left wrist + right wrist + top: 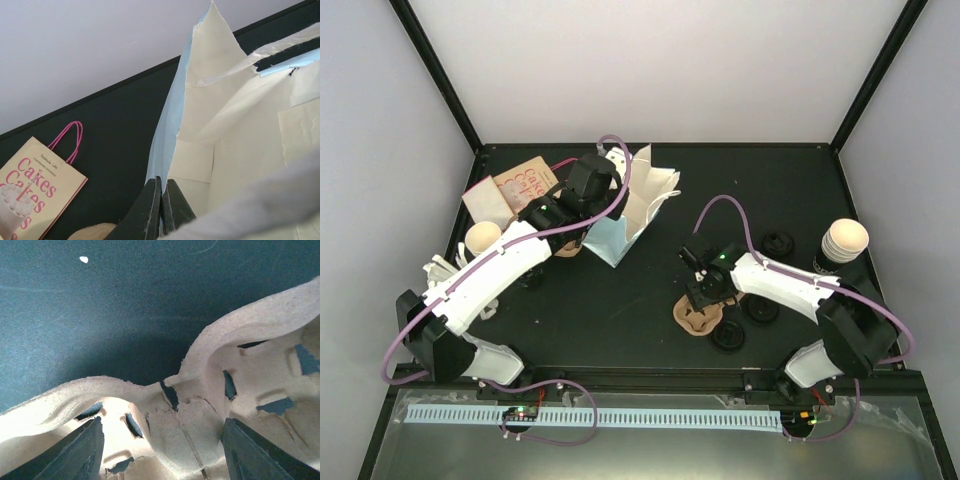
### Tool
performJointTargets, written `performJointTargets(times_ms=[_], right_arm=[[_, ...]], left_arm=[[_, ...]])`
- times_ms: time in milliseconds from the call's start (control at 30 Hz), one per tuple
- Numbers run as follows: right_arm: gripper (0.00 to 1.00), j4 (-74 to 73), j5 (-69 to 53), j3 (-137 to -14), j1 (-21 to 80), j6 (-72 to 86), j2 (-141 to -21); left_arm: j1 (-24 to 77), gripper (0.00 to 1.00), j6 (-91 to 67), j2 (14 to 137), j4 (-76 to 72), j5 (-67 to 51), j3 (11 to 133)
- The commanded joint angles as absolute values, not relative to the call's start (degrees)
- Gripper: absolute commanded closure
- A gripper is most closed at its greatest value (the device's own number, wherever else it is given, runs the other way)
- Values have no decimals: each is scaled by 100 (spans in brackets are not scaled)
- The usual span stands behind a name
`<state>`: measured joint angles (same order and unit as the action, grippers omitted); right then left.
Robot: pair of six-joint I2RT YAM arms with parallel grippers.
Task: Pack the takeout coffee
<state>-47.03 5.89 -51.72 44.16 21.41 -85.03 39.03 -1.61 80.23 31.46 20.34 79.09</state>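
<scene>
Left gripper [161, 184] is clenched on the light-blue side edge of the paper bag [645, 195], low on that edge. The bag is held tilted with its mouth open at the back-centre of the table [620, 310]. Its cream inside is seen past the fingers in the left wrist view, and the top rim is ragged and folded. The bag's far corner is near the back wall edge; contact cannot be told. Cakes bag [515, 185] is laid flat at the back-left corner, pink handles toward the wall, just beside the left arm. Single cup [485, 237] is stood near the left table edge. Tan pulp piece [565, 247] is mostly hidden under the left arm.

Right gripper [161, 425] is released, its fingers spread wide either side of the central ridge of the cup carrier [692, 322]. A gap is seen only between the left finger and the ridge. The carrier is laid flat front-right of centre, with a wavy rim. First lid [728, 337] is just beside the carrier's right side, second lid [763, 308] is near, and third lid [778, 243] is further back. Cup stack [845, 240] is stood by the right table edge. Bare tabletop is seen between bag and carrier.
</scene>
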Motion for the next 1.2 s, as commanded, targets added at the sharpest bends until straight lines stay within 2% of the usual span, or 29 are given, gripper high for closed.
performJointTargets(times_ms=[0,367,767,933,1067,1167], right_arm=[[33,-4690,709,-5203,4394,2209,-8704],[38,-4384,634,-5568,4399,2151,-9153],[39,-3876,617,-6083,4403,2367,-8868],[35,-4240,770,-6061,4402,1852,-8638],[29,-4729,1034,-6046,4402,1506,-8573],[21,-5194,1187,-6162,4405,1375,-8647]], left_arm=[[3911,98,-80,7865,2892,2174,7924],[3916,98,-167,7782,2793,2453,7840],[3903,99,-149,7712,2687,2626,7738],[3907,98,-148,7700,2698,2651,7734],[3908,98,-149,7696,2690,2636,7730],[3904,98,-149,7690,2684,2621,7724]])
